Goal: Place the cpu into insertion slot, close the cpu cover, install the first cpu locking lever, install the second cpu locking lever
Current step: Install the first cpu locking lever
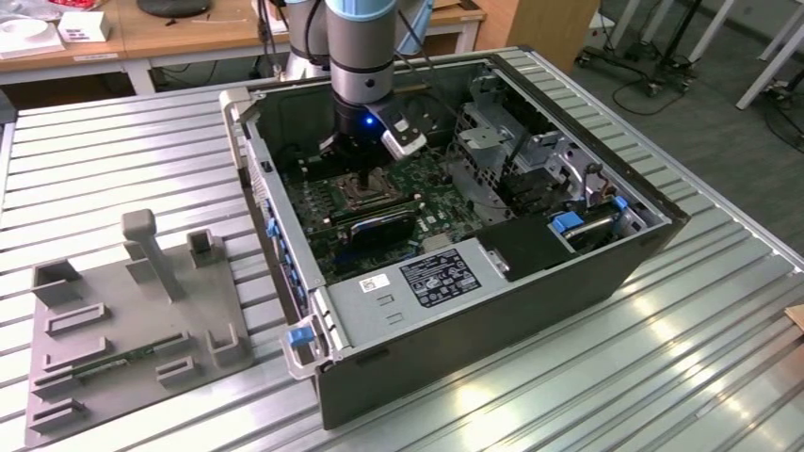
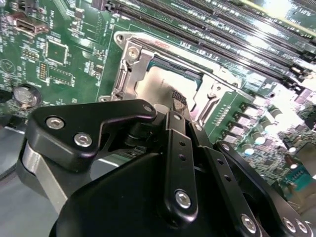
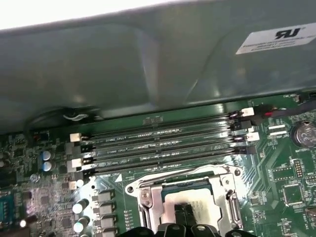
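Reaching down into an open, dark-grey computer case (image 1: 503,311), the arm's matte black gripper (image 2: 178,104) has its slim fingers (image 2: 177,101) pressed close together with their tips on or just above the cpu (image 2: 163,81), a flat square chip with a dull silvery-grey metal top. The fingers pinch nothing; they look closed with no gap. The cpu lies inside the insertion slot (image 3: 190,200), and the cpu cover (image 2: 129,74), a thin shiny steel frame with a cut-out middle, lies flat around it in both wrist views, its screw heads glinting at the corners. Beside the socket run four long, narrow black memory slots (image 3: 163,145) on the glossy green motherboard (image 2: 64,44), which is dotted with small cylindrical capacitors and a round coin battery (image 2: 23,95). In the exterior view the case rests on a ribbed aluminium worktop (image 1: 703,377), and at the exterior view's left sits a grey plastic fixture plate (image 1: 126,320) with upright blocks and pegs.
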Available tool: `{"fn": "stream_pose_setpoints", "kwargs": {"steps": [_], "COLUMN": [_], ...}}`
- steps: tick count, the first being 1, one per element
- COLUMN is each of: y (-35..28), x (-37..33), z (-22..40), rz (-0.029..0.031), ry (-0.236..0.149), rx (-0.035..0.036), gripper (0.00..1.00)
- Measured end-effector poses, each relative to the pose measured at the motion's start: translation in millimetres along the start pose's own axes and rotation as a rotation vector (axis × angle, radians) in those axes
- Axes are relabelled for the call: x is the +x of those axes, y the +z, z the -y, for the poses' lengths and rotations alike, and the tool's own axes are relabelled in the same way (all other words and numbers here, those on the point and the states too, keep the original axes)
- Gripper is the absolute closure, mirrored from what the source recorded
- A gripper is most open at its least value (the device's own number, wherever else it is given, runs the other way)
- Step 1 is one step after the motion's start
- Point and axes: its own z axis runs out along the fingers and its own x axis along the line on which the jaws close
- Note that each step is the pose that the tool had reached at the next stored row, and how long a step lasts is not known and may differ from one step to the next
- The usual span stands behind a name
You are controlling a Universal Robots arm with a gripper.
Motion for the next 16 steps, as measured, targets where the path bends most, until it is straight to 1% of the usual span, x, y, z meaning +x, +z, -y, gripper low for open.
{"fn": "stream_pose_setpoints", "kwargs": {"steps": [1, 4, 5, 9, 10, 11, 12, 14, 16], "y": [-0.1, -0.1, 0.0, 0.0, 0.0, 0.0, 0.0, -1.0, -3.2], "x": [0.0, 0.0, 0.0, -0.1, 0.0, 0.0, -0.1, -0.1, -0.3], "z": [0.0, 0.0, 0.0, 0.0, 0.0, 0.0, 0.0, 0.0, -0.3], "rz": [-0.0019, -0.0023, -0.0028, -0.0085, -0.01, -0.0106, -0.011, -0.0118, -0.012], "ry": [0.0, -0.001, -0.009, -0.08, -0.099, -0.112, -0.117, -0.119, -0.119], "rx": [0.0005, 0.0004, 0.0, -0.003, -0.0028, 0.0003, 0.0029, 0.005, 0.0083], "gripper": [0.9, 0.9, 0.9, 0.9, 0.9, 0.9, 0.9, 0.9, 0.9]}}
